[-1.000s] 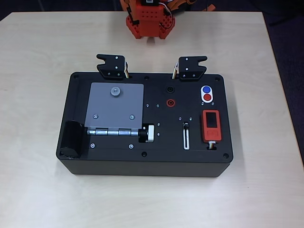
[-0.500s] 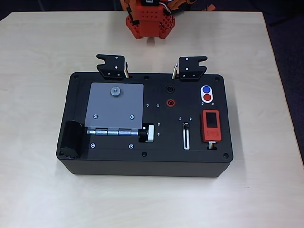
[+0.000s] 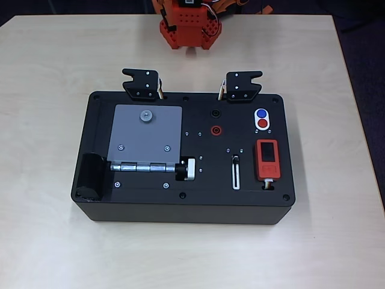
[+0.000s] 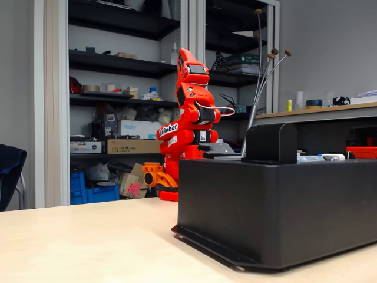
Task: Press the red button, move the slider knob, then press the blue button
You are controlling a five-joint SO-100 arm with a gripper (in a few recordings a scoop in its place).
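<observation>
Nearest the camera in the fixed view sits the black box (image 4: 277, 206), a matte, hard-shelled plastic case with rounded corners, planted flat on the pale wooden table (image 4: 76, 242); it looks heavy enough not to skid under a press. From overhead, its top panel carries everything. At the front right is the slider knob (image 3: 236, 158), a tiny dark nub at the far end of a narrow white-rimmed slot; it is stiff and small, so a fingertip should push it from the side along the slot rather than pinch it. Just right of that is a red module (image 3: 267, 159) with a dark screen. Farther back, sharing one white oval, the red button (image 3: 262, 124) lies just in front of the blue button (image 3: 261, 113); both are flat, smooth and rigid, wanting a straight downward poke on centre. Left of them is a grey plate (image 3: 144, 135), smooth metal by the look of it. Farthest back, the orange arm (image 4: 188, 118) stands folded upright beyond the box, well apart from any button. Its jaws are together.
</observation>
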